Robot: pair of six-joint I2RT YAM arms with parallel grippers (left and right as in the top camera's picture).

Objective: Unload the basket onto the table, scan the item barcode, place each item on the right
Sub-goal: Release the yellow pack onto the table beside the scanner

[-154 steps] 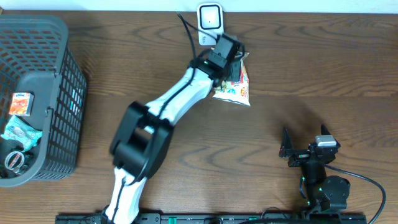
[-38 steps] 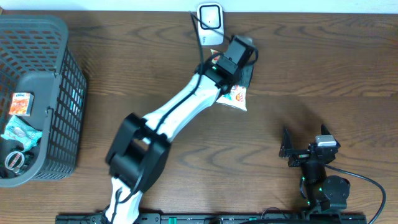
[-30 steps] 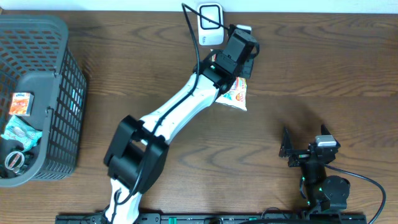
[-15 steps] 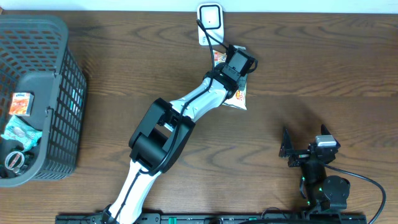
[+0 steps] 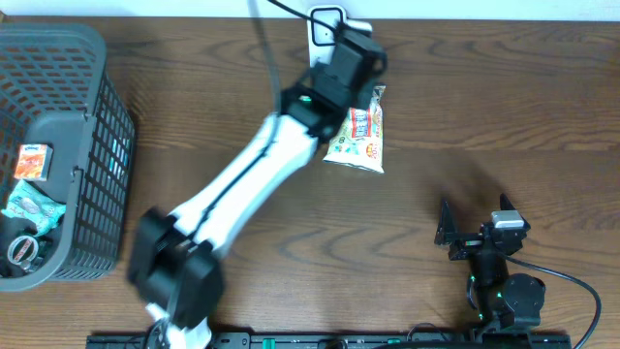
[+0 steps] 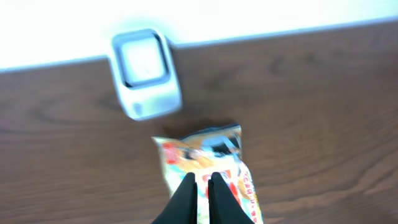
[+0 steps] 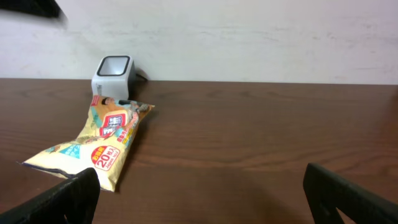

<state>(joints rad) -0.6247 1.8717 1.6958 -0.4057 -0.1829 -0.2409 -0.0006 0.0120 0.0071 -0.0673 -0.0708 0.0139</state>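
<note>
A brown wooden table (image 5: 504,107) fills the view. A dark mesh basket (image 5: 107,107) stands at its left end with a few small items inside. The white left arm (image 5: 242,184) stretches diagonally across the middle toward the far edge. The right arm (image 5: 504,291) sits folded at the near right corner, well apart from the action, and the right gripper (image 5: 474,218) has its fingers spread wide with nothing between them.

A colourful snack packet (image 5: 358,136) lies flat on the table just in front of the small white scanner (image 5: 327,21), and nothing grips it. The left gripper (image 6: 201,177) hangs above the packet with its fingers pressed together and empty.

The packet has reached the scanner, so the presenting step looks done. Nothing shows whether the barcode registered. The packet may yet need picking up again.

Half a second earlier the left arm's wrist covered most of the packet. Now the arm has risen and the packet lies mostly exposed. The right arm has not moved.
</note>
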